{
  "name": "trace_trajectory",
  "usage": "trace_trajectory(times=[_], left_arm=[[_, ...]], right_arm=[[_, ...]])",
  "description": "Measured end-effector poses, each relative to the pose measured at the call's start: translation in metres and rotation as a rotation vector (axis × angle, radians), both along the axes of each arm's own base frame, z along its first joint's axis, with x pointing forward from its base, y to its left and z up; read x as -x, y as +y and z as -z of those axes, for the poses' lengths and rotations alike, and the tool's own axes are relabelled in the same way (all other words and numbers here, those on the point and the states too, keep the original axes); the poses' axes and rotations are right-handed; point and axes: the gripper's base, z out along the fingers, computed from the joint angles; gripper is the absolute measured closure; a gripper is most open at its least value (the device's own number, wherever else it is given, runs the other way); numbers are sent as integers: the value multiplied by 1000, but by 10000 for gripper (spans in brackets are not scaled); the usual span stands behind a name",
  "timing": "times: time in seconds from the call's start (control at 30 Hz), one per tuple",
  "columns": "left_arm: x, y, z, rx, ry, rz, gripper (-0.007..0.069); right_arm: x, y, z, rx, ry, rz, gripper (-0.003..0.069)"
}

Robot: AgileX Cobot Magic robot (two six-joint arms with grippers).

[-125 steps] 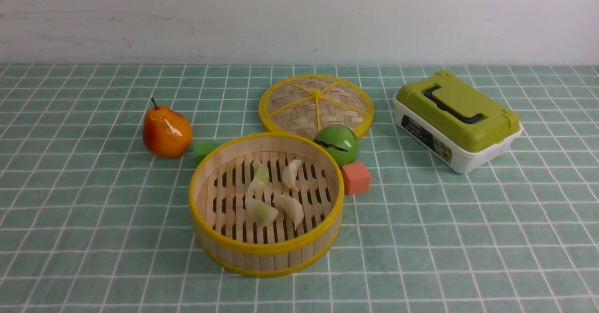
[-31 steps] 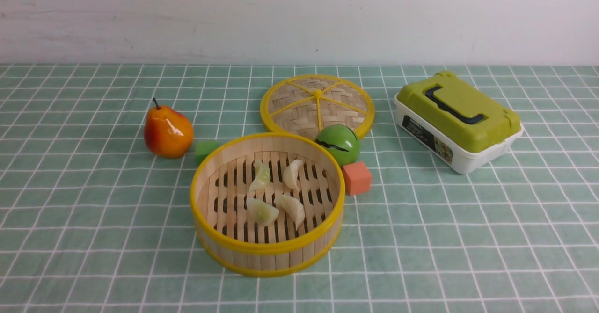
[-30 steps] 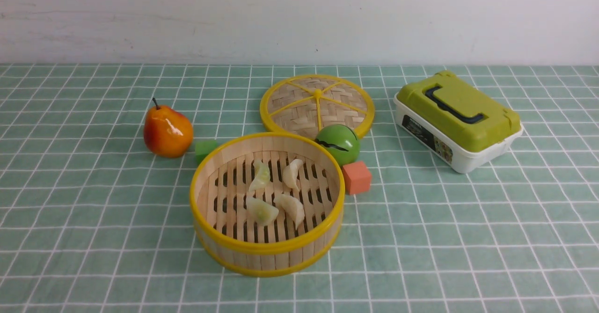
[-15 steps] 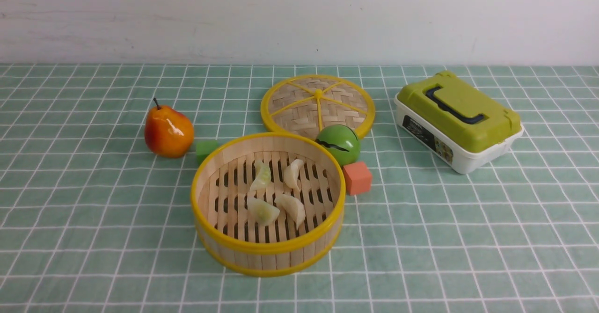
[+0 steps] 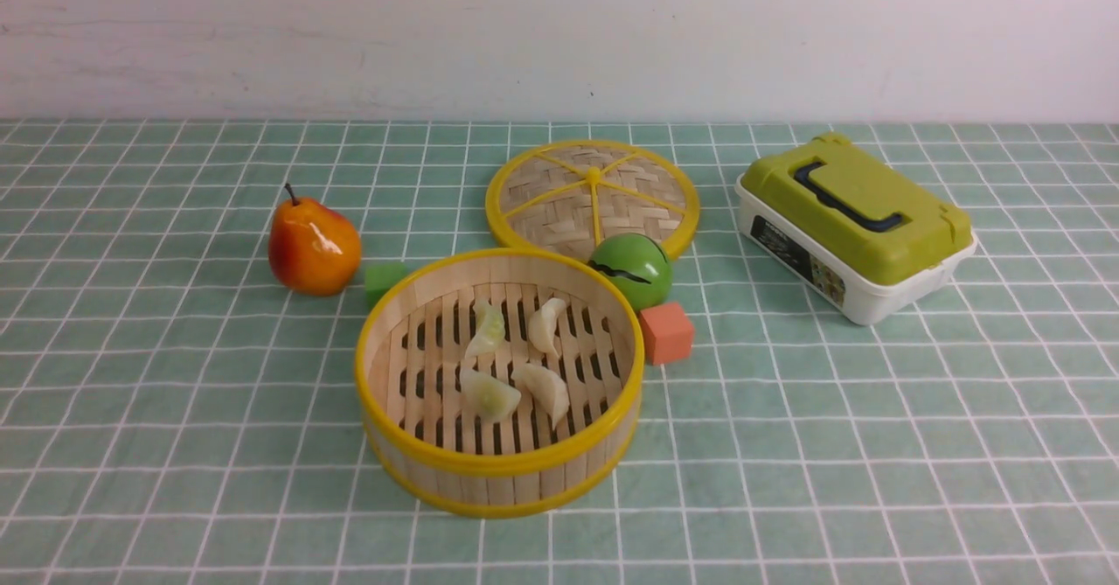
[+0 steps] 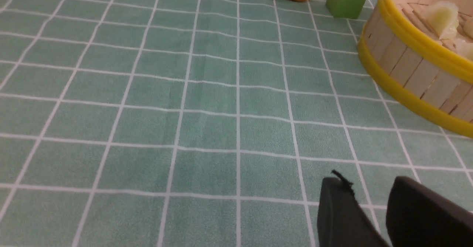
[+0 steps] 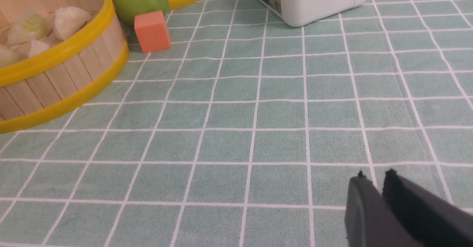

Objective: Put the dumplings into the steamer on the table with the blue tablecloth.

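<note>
Fingers of my left gripper sit nearly together with only a slim gap, holding nothing, low over the table with the blue tablecloth; my right gripper has its dark fingers pressed almost shut, also empty, hovering low over bare cloth; neither arm shows in the front view; all 4 dumplings lie on the slats inside the steamer, which stands mid-table; from it the pear is at 10 o'clock, the woven lid at 12, the green ball and orange cube near 2.
</note>
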Motion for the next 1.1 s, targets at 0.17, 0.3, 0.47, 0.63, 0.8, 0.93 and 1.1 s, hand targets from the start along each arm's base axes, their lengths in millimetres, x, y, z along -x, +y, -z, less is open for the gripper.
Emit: trace_trajectory(times=[0.17, 0.3, 0.47, 0.63, 0.8, 0.93, 1.1], left_arm=[[0, 0, 0, -17, 1, 8, 429], [0, 0, 0, -24, 1, 8, 424], [0, 0, 0, -86, -1, 48, 456], [0, -1, 0, -76, -1, 73, 606], [0, -1, 0, -74, 0, 72, 638], [0, -1, 0, -82, -6, 71, 638], [0, -1, -1, -86, -15, 70, 638]], right_arm=[[0, 0, 0, 0, 0, 0, 573], [0, 0, 0, 0, 0, 0, 566], [0, 0, 0, 0, 0, 0, 560], [0, 0, 0, -1, 0, 0, 553], [0, 0, 0, -1, 0, 0, 545], [0, 0, 0, -1, 0, 0, 545], [0, 0, 0, -1, 1, 0, 543]])
